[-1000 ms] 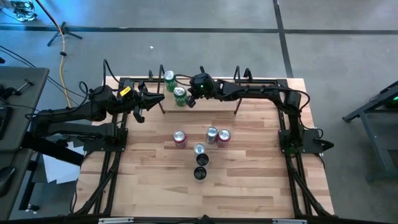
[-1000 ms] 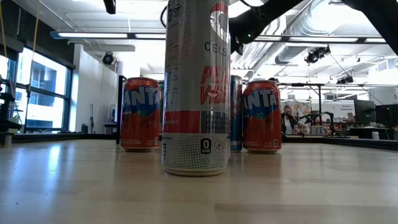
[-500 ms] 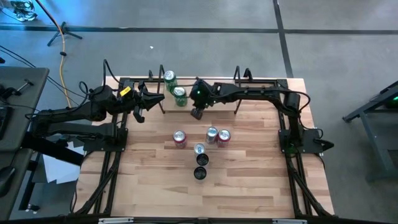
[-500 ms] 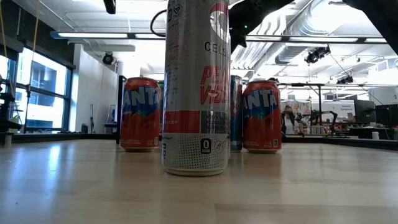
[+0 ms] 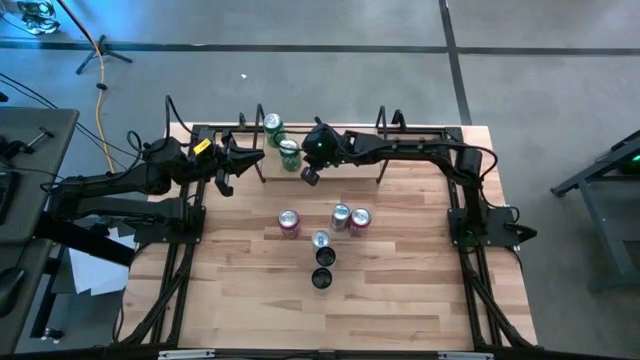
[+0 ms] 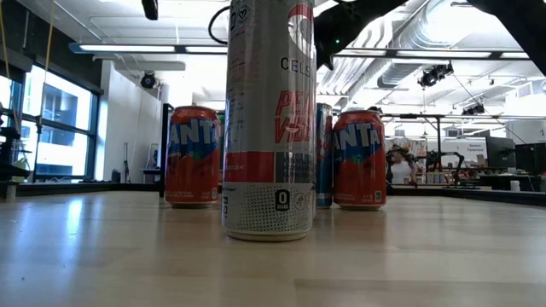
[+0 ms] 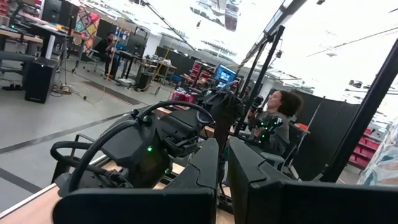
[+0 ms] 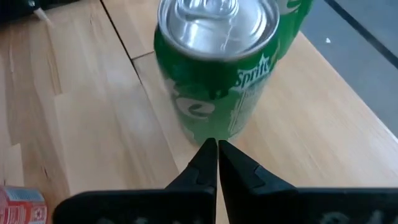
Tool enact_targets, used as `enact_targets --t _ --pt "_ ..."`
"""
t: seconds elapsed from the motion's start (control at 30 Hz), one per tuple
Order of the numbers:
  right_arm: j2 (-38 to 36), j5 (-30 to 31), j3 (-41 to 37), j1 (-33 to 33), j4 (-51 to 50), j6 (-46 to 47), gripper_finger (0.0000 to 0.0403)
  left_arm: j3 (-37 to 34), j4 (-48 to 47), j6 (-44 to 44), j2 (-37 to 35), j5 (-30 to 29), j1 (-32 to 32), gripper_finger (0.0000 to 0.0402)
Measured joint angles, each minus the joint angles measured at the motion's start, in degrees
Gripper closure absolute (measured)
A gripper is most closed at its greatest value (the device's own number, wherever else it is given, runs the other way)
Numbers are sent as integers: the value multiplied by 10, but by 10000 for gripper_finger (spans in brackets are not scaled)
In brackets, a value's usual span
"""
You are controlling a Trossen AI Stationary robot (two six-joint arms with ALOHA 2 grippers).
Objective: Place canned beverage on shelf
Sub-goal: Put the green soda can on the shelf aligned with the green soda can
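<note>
A green Sprite can (image 8: 217, 74) stands upright on the pale-wood shelf (image 8: 305, 130), seen from above as can (image 5: 290, 153) on shelf (image 5: 350, 171). A second green can (image 5: 272, 125) stands just beyond it. My right gripper (image 8: 217, 146) is shut, slanting down, with its tips at the near can's lower wall; from above, the right gripper (image 5: 310, 177) sits beside that can. My left gripper (image 7: 222, 163) is shut on nothing and held up at the far left, shown from above as the left gripper (image 5: 248, 156). My right gripper's shut fingertips (image 8: 208, 155) stand against the bottom of the Sprite can's near wall (image 8: 211, 132), coming slanting down from the near right. I cannot tell whether they touch it. The can stands upright on the shelf.
At mid-table stand two red Fanta cans (image 5: 289, 223) (image 5: 359, 221), a silver-blue can (image 5: 340, 215), a tall silver Celsius can (image 5: 320, 240) and two dark cans (image 5: 324, 258) (image 5: 321, 279). Black wire uprights (image 5: 380, 165) rise at the shelf's ends. Bare wood lies toward the near edge.
My right gripper, shut throughout, has tipped further down and rolled a little. Its tips swung away from the green can toward the table's near edge, then came part of the way back. The can has stayed standing where it was.
</note>
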Motion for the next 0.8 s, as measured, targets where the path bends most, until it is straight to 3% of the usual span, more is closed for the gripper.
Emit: enact_targets --t 0.43,0.8 --pt "38 -3 0 -1 76 20 403 0 0 0 0 -1 0 402" --pt "41 29 0 -9 127 23 403 0 0 0 0 -1 0 401"
